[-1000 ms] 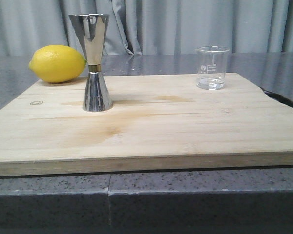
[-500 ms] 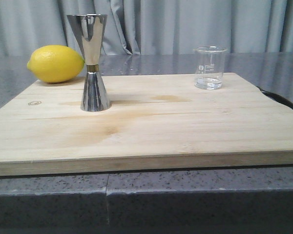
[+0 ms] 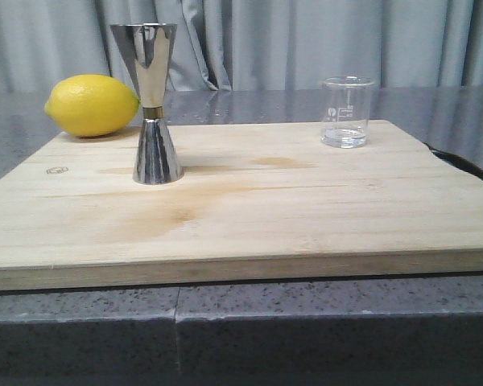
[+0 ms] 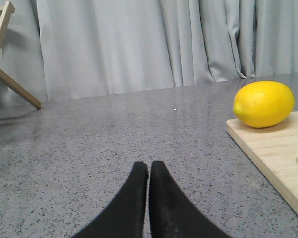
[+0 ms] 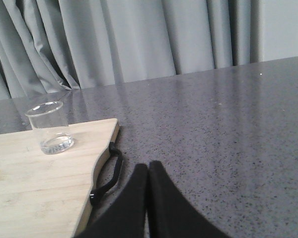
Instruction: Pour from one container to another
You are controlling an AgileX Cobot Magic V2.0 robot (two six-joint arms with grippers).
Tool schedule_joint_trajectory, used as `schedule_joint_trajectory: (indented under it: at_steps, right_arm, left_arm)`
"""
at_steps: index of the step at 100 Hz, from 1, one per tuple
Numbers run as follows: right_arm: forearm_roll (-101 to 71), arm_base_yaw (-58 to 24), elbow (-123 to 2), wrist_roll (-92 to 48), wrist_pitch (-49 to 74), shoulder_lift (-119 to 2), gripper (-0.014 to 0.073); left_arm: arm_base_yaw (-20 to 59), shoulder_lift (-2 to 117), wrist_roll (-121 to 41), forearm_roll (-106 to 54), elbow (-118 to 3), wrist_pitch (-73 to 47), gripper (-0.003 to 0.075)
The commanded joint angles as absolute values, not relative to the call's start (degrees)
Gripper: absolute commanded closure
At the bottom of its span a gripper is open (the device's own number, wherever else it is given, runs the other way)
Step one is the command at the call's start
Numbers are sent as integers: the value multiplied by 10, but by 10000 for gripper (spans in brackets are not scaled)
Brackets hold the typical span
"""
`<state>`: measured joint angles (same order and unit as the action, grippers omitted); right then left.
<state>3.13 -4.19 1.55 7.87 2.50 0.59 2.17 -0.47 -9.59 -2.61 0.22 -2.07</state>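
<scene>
- Okay, left gripper (image 4: 149, 171) pressed closed on nothing, low over bare counter beside the cutting board (image 3: 249, 217).
- Steel jigger (image 3: 151, 103) stands upright on the board's left.
- Clear glass beaker (image 3: 347, 112) upright far right, a little liquid inside.
- Right gripper (image 5: 148, 173) closed, empty, nearer arm; beaker lies ahead, toward the board.

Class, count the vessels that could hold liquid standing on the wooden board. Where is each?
2. The steel jigger stands left, beside the lemon; the glass beaker stands at the board's far right corner. None seem hidden.
</scene>
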Motion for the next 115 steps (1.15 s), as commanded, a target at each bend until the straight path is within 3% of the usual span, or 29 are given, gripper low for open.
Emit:
schedule_joint_trajectory:
  at_steps: [1,115]
  right_arm:
    - [45,-40,24,81,-17,17,665]
    - [45,-40,24,81,24,17,665]
  left_arm:
    - [21,-17,-92,-27,5,23,739]
    - [21,-17,-92,-27,5,23,739]
